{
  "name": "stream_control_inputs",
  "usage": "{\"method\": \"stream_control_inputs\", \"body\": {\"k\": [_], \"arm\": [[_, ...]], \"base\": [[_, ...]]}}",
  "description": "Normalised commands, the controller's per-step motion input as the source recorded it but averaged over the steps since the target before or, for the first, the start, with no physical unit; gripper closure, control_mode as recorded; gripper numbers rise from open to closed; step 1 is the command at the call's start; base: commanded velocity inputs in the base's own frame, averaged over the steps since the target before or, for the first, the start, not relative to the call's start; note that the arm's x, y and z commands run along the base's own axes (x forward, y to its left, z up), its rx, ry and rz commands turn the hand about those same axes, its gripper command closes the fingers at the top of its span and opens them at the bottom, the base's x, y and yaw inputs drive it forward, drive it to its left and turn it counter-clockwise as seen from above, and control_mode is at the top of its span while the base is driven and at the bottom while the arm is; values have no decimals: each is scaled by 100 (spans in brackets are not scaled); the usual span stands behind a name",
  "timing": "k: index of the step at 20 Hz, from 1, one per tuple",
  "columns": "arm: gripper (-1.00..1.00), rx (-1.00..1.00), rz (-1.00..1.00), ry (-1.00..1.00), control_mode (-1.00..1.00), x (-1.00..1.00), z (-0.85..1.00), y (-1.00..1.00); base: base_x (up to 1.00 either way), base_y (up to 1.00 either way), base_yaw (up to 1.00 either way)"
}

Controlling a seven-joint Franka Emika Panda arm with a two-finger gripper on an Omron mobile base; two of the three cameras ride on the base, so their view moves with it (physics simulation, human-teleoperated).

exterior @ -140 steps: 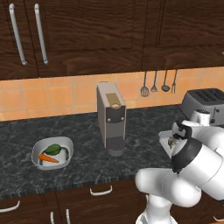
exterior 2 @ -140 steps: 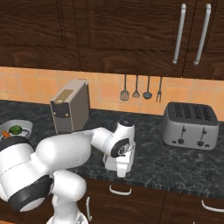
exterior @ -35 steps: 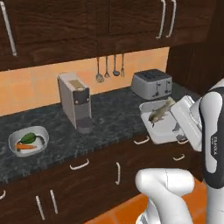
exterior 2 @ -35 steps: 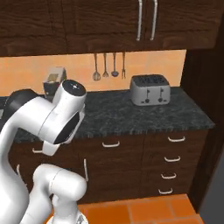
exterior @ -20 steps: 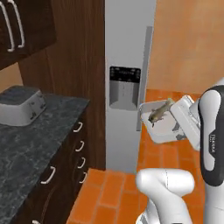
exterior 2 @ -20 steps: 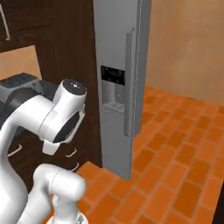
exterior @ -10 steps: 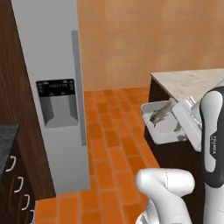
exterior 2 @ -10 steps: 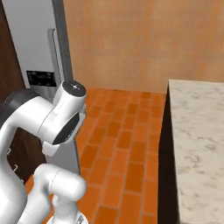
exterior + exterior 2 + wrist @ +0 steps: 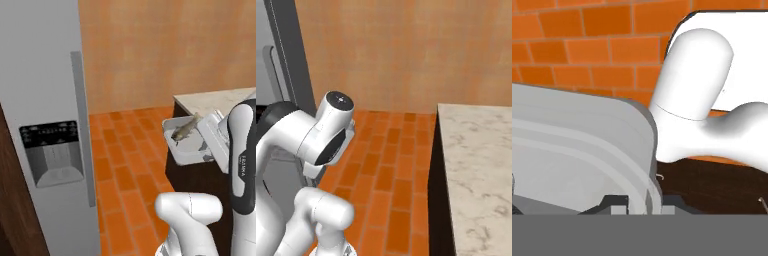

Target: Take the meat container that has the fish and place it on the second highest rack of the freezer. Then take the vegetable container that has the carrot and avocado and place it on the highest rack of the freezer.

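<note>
Open grey freezer (image 9: 47, 125) door (long handle) faces the marble counter (image 9: 476, 165).

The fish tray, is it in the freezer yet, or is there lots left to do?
Not yet. Picked up already: the gripper is shut on the rim of the pale grey meat tray, with the slender brownish fish inside, held above the orange brick floor. The tall grey fridge door looks open. Shelving both trays remains.
</note>
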Motion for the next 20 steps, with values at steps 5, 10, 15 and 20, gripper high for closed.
{"method": "stream_control_inputs", "body": {"k": [5,10,15,20], "arm": [[100,0,0,0,100,0,0,0],[100,0,0,0,100,0,0,0],[100,0,0,0,100,0,0,0],[100,0,0,0,100,0,0,0]], "base": [[100,-37,4],[90,-54,7],[99,-5,12],[100,1,16]]}}
